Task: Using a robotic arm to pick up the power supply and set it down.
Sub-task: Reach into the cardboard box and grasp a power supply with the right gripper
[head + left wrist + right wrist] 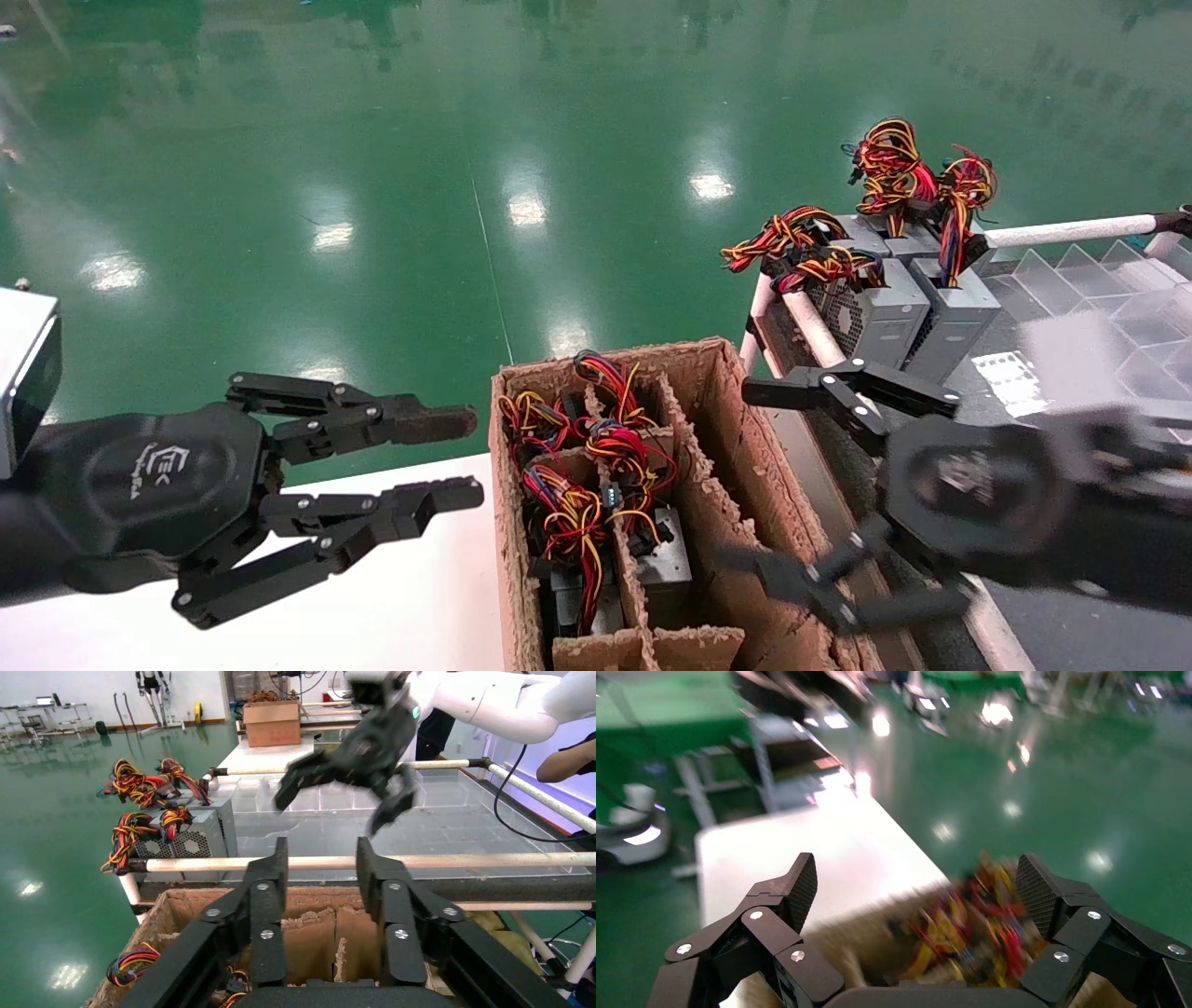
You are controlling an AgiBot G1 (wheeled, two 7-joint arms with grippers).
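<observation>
With the left end effector [447,461] idling open over the white counter [391,596], the open right end effector [759,480] should descend squarely onto a power supply [663,559] in the cardboard box [689,447], avoiding wires and dividers.

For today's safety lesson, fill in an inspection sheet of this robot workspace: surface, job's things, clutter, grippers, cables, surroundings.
Surface: white table on the left; railed bench on the right.
Job's things: power supplies in cardboard divider box; more power supplies on the bench corner.
Clutter: clear dividers on the bench.
Grippers: left gripper open beside the box; right gripper open over the box's right side.
Cables: red, yellow and black wire bunches.
Surroundings: green floor.
</observation>
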